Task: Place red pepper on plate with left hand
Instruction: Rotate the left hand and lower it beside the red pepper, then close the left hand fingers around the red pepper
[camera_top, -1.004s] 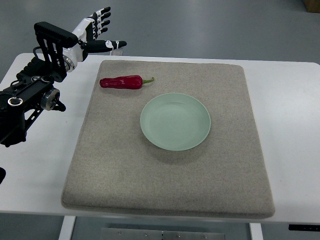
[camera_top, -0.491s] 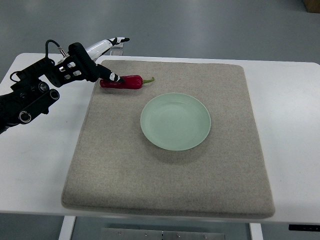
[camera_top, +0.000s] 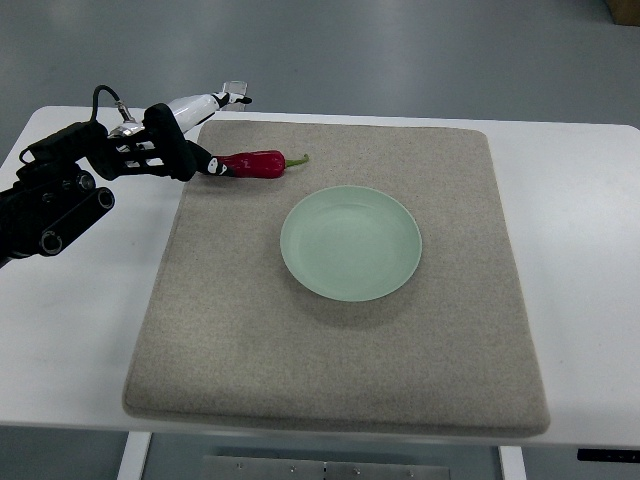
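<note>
You have the red pepper lying on the grey mat, just left of the pale green plate. Your left hand sits at its blunt end, fingertips touching; you cannot tell whether it grips.

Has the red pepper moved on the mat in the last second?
No. The red pepper lies in the same spot near the mat's far-left corner, stem toward the plate. Only the left hand has come down to its blunt end.
</note>
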